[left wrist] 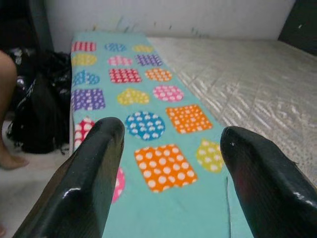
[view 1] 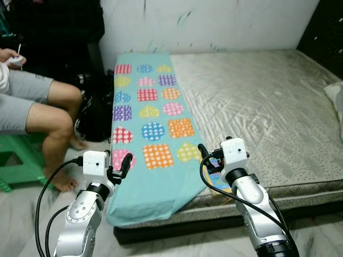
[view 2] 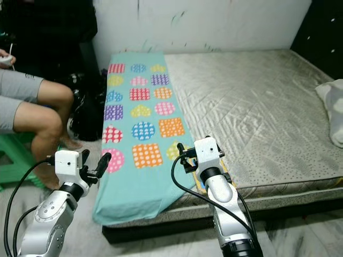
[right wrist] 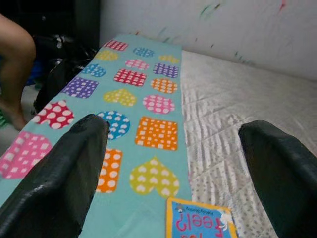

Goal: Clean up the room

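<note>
At the far left a person (view 1: 32,101) sits on a green stool (view 1: 16,160), legs close to the bed's corner, with a black bag (view 1: 94,115) on the floor between them and the mattress (view 1: 257,107). The left tool (view 1: 119,165) hovers with its fingers spread wide, just over the hanging edge of the teal blanket (view 1: 147,134), which lies in a long strip down the bed's left side, patterned with dotted hearts and squares, one corner drooping off the near end. The right tool (view 1: 210,159) is likewise spread apart, poised above a small picture book (right wrist: 198,218) that rests on the mattress at the blanket's right edge. At the far right a pale bundle (view 2: 333,110) lies on the bed.

The book looks like the step in hand. To take it well, the right tool should come down squarely on the book's near edge and pinch cover and pages together, without gathering blanket cloth. The left arm should stay clear of the person's legs.
</note>
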`<state>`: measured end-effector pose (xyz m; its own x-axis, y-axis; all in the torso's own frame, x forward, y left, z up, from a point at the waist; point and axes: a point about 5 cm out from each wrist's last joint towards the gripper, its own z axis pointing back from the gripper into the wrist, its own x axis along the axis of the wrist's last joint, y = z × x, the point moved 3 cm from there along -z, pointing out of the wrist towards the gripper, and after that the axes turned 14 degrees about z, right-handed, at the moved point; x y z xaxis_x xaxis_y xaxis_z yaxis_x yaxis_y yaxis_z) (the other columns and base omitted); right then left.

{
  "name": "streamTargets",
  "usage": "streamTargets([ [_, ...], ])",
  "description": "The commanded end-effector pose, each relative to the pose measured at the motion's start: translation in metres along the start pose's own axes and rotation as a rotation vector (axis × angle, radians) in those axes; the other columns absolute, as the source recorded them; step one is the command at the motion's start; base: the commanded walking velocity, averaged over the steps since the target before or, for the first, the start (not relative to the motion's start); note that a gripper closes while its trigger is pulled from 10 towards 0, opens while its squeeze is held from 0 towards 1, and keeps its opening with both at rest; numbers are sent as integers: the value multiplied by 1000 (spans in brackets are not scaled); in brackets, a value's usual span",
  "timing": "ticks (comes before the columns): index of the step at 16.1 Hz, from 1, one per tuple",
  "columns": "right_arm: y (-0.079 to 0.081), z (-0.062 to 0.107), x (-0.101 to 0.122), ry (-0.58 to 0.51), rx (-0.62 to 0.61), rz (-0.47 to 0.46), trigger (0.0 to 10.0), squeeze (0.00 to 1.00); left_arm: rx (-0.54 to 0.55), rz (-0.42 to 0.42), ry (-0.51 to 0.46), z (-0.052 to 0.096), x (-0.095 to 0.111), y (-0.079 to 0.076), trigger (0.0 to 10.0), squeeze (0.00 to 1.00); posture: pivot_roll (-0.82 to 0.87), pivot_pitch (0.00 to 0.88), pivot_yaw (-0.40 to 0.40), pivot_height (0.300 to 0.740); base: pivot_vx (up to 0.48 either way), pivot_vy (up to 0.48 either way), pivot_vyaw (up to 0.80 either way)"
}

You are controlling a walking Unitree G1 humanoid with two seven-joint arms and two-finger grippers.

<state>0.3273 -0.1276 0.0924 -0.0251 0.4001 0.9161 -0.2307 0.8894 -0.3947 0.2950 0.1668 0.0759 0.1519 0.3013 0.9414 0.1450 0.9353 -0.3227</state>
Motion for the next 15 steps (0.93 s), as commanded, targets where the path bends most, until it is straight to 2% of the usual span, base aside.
streamTargets([
  [1,-1,-1,4,-16,-8,-4,10000,0,-16,-20,-3,-2,3,-1,10000,0,-110,0,-20,740,352,0,0],
  [10,-1,-2,5,-15,-15,-8,10000,0,-19,-32,-6,-3,5,-1,10000,0,-110,0,-18,740,330,0,0],
  [15,-2,-2,5,-15,-17,-11,10000,0,-1,-36,4,-3,3,1,10000,0,-110,0,-17,740,0,0,0],
])
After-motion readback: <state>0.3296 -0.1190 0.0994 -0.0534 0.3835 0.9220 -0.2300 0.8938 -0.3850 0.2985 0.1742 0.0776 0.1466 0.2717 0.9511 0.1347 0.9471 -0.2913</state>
